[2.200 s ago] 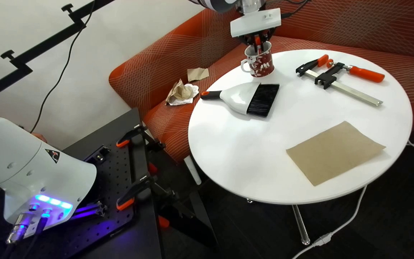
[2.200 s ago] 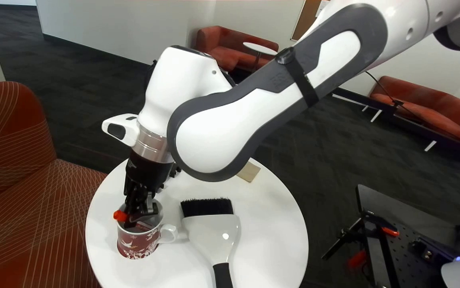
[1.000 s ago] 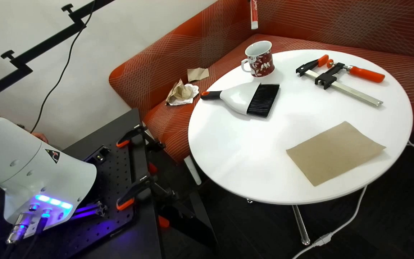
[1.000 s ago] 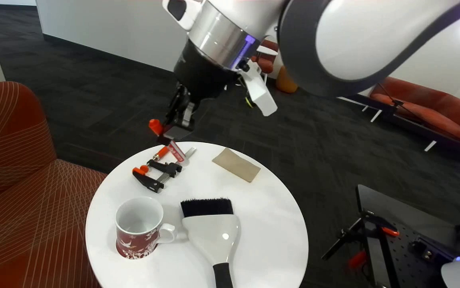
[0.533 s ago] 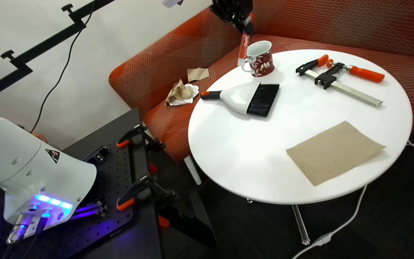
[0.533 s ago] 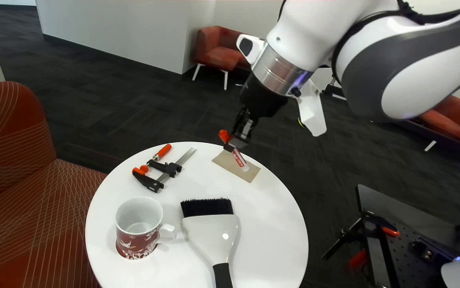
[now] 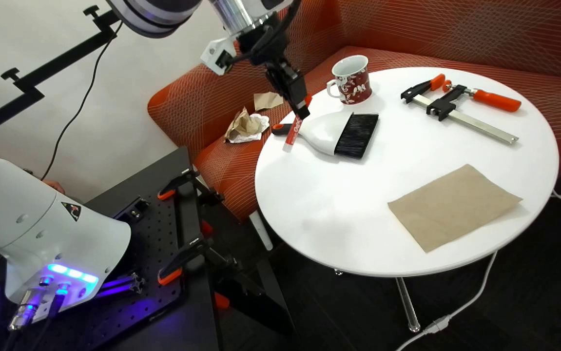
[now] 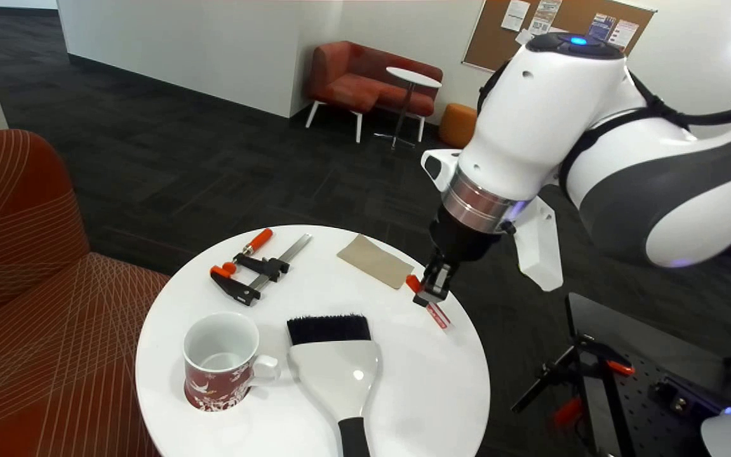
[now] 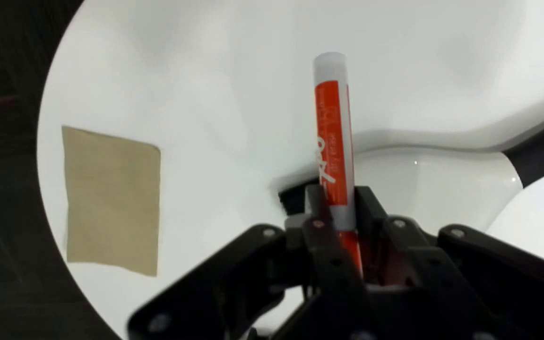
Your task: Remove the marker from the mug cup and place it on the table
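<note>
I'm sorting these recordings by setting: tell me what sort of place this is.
Probably an office lounge or shared break area: a red couch beside the round white table, a red sofa farther back, and a corkboard bearing papers.

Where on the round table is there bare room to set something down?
Bare table lies between the brush, clamp and brown paper, and along the edge nearest the robot's base, from brush to paper; the gripper, holding the marker, appears to hang above that second patch. Crowded: where mug and brush sit close together.
</note>
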